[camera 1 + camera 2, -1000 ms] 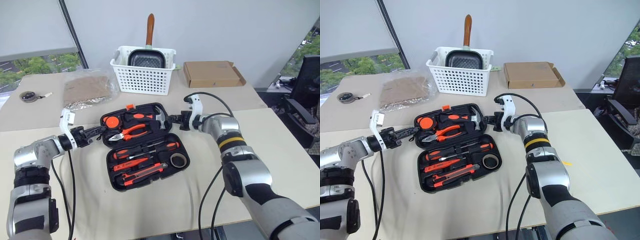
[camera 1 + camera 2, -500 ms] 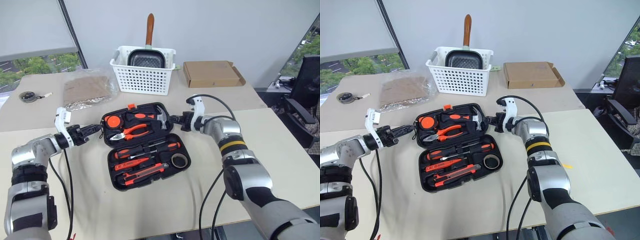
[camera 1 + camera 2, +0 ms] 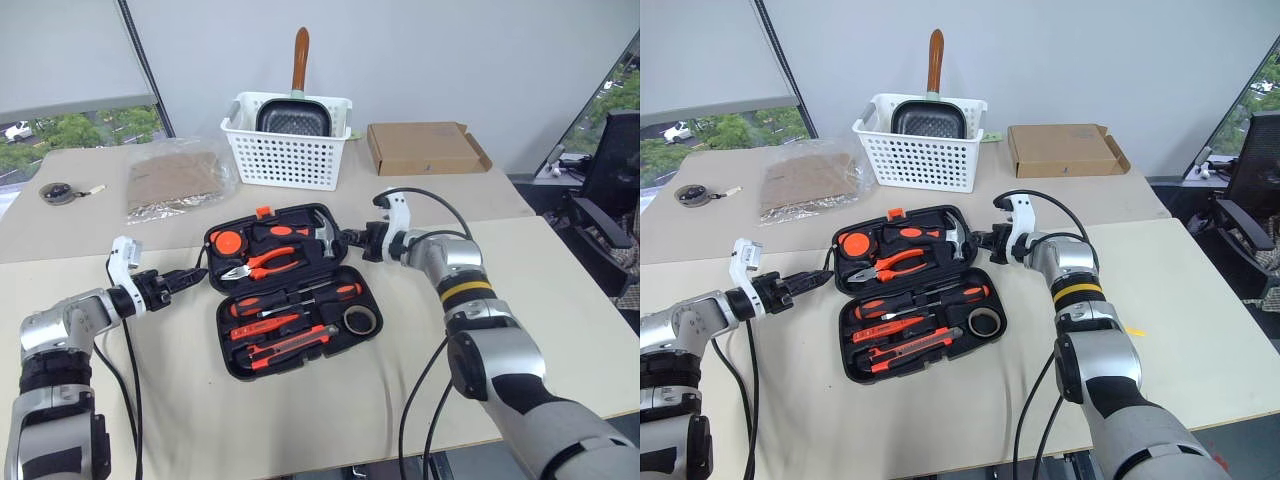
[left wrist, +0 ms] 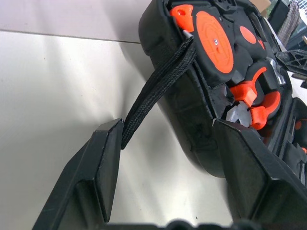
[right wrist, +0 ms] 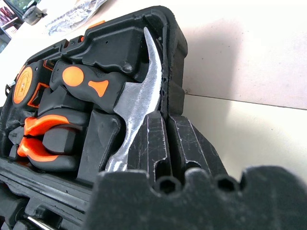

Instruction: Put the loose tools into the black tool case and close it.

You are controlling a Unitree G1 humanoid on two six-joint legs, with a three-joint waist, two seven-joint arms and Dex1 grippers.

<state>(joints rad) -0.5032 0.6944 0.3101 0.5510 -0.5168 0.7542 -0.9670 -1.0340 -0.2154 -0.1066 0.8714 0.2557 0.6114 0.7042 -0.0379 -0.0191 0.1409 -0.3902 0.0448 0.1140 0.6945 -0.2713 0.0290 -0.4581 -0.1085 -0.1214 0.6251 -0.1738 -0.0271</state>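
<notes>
Open black tool case [image 3: 290, 290] lying mid-table, flanked by both grippers.

The left gripper [image 3: 188, 279] is being held just left of the case's far half, fingers [image 4: 103, 170] spread and released, a black strap [image 4: 158, 91] from the case running against one finger. The right gripper [image 3: 345, 238] is being kept clenched on the case's far right edge beside the hammer [image 5: 139, 103]. Screwdrivers [image 3: 300, 298], utility knife [image 3: 290, 347] and tape roll [image 3: 358, 320] are sitting in the near half, pliers [image 3: 262, 265] in the far half. A white basket [image 3: 288, 140] is standing farther back.
</notes>
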